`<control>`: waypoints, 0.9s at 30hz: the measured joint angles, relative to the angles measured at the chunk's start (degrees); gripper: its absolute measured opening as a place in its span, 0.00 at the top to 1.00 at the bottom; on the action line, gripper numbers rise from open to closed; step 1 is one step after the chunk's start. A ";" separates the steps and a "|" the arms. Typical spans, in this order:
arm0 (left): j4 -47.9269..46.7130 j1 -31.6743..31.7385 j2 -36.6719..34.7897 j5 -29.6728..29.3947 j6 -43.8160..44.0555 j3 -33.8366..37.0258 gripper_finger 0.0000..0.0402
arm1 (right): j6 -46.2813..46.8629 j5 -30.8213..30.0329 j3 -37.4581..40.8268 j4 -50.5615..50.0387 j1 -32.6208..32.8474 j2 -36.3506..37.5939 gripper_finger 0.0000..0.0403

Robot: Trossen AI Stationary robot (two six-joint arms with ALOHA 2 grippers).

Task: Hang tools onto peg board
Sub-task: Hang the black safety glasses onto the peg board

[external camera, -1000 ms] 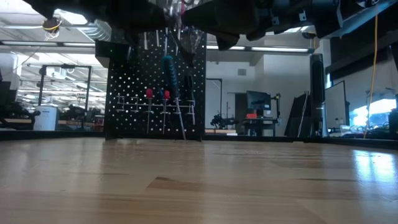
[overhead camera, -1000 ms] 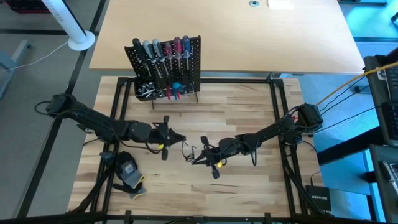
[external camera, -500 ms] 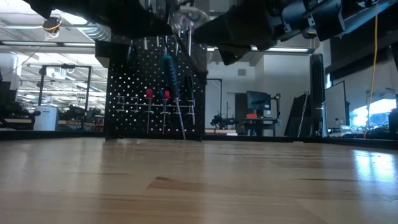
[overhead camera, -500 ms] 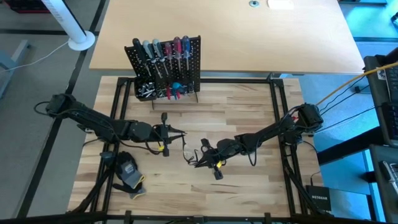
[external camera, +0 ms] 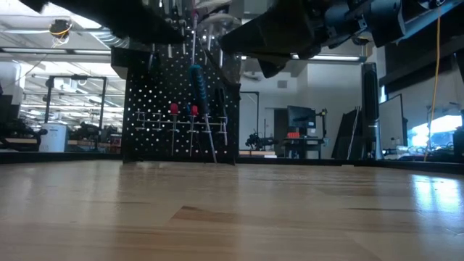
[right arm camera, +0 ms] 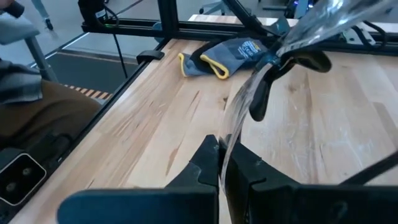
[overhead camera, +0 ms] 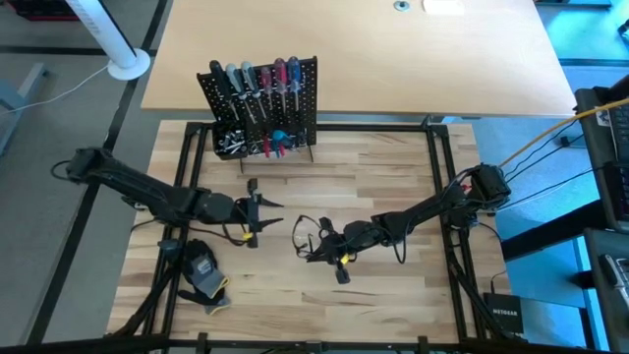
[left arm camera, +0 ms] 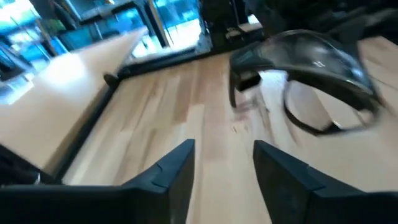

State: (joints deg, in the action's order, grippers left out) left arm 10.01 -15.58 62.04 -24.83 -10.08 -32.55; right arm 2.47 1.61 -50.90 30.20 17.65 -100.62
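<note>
Clear safety glasses (overhead camera: pixel 302 236) with black arms hang above the middle of the table, and my right gripper (overhead camera: pixel 316 248) is shut on them. My left gripper (overhead camera: pixel 275 210) stands open just left of them, touching nothing; in its wrist view the glasses (left arm camera: pixel 317 81) lie beyond its fingers (left arm camera: pixel 168 177). The peg board (overhead camera: pixel 263 103) stands upright at the table's far edge. Screwdrivers (overhead camera: pixel 257 79) hang on it, and small tools lie in its bin (overhead camera: pixel 232 144). My right gripper pinches the clear lens (right arm camera: pixel 235 134) of the glasses between its two fingers. The fingers (right arm camera: pixel 205 165) come from the table's right, pointing left. The glasses are lifted clear of the table (external camera: pixel 214 20), the black frame part (right arm camera: pixel 261 93) beyond the fingertips.
A grey glove with yellow trim (overhead camera: pixel 203 275) lies near the front left corner and shows beyond the glasses in the right wrist view (right arm camera: pixel 227 53). A black frame rail (overhead camera: pixel 432 177) runs round the wooden tabletop.
My left gripper has opened, let go of the glasses and drawn back toward the table's left edge. The glasses have stayed in my right gripper, lifted clear of the table.
</note>
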 joint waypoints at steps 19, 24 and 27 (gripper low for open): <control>-16.49 -9.61 -14.02 0.17 34.06 5.62 0.59 | -4.52 8.63 -1.86 19.82 -9.92 -10.29 0.99; 2.30 -9.23 -8.46 -2.44 34.29 11.38 0.59 | -9.72 6.42 -6.55 18.94 -9.86 -13.00 0.99; 5.58 -8.68 -4.74 -2.61 34.41 11.60 0.59 | -11.65 5.81 -8.90 17.19 -10.17 -13.37 0.99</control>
State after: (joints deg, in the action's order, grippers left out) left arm 15.59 -24.26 57.30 -27.45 24.33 -20.95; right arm -9.17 7.41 -59.79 47.39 7.48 -113.99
